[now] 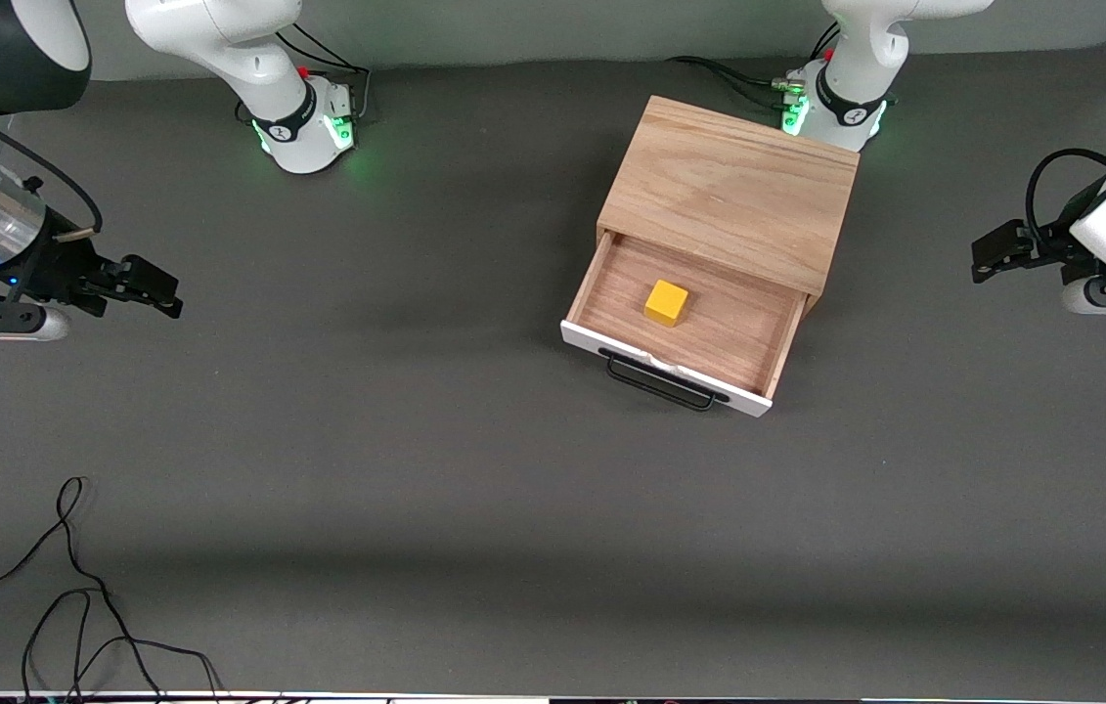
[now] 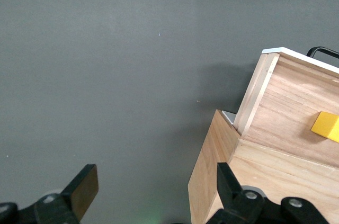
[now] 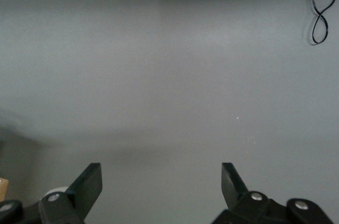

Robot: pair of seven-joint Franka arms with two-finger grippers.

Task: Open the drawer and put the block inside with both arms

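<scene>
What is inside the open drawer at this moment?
The drawer holds one yellow block on its wood floor. Its rear part is covered by the oak box, so unseen.

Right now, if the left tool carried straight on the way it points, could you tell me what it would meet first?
Probably the table beside the oak box holding the open drawer. The left tool, open, points almost straight down at the left arm's end of the table; its wrist view shows bare table ahead, with the box off to the right.
</scene>
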